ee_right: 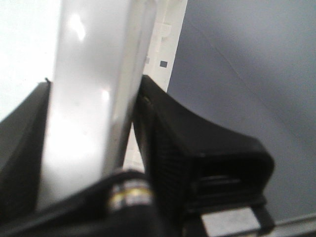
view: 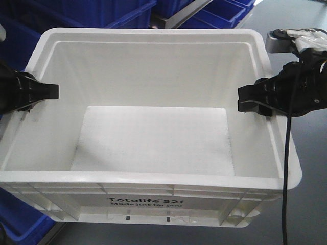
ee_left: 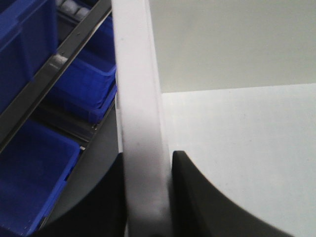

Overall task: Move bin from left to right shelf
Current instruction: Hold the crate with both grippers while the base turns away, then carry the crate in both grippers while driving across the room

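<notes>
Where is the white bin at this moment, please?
In the front view the bin fills the middle of the frame, gripped at its side rims by the left gripper and the right gripper, with blue totes behind it.

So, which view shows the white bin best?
The exterior front-facing view: it shows the whole bin, with its empty inside, rim and print. The left wrist view shows only a strip of rim between the fingers and part of the inside; the right wrist view, a blurred rim strip.

The bin (view: pixel 153 76) is smooth, glossy white plastic with a grainy matt floor.
</notes>
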`<state>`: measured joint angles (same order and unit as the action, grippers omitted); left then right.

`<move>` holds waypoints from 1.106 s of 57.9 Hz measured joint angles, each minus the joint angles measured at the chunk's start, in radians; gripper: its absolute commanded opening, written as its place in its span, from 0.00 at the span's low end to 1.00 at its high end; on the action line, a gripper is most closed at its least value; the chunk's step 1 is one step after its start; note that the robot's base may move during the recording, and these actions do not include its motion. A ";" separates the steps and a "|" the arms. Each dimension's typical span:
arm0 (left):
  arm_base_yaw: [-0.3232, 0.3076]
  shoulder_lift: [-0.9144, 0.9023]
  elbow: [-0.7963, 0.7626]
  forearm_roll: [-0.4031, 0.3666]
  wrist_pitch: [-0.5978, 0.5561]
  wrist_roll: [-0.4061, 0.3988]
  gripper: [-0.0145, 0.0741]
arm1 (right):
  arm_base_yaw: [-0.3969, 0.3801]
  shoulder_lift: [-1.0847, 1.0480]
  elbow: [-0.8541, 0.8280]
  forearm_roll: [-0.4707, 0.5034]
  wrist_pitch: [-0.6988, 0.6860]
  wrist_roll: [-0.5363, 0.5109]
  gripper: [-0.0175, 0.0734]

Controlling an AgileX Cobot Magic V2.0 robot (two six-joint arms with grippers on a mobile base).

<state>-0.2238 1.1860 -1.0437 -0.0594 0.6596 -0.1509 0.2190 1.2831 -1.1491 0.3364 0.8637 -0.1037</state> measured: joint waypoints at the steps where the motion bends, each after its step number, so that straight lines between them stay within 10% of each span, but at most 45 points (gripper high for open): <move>1: 0.000 0.000 0.000 0.000 0.000 0.000 0.16 | 0.000 0.000 0.000 0.000 0.000 0.000 0.19; 64: 0.000 0.000 0.000 0.000 0.000 0.000 0.16 | 0.000 0.000 0.000 -0.001 0.000 0.000 0.19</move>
<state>-0.2238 1.1860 -1.0437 -0.0594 0.6596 -0.1509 0.2190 1.2831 -1.1491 0.3355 0.8637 -0.1037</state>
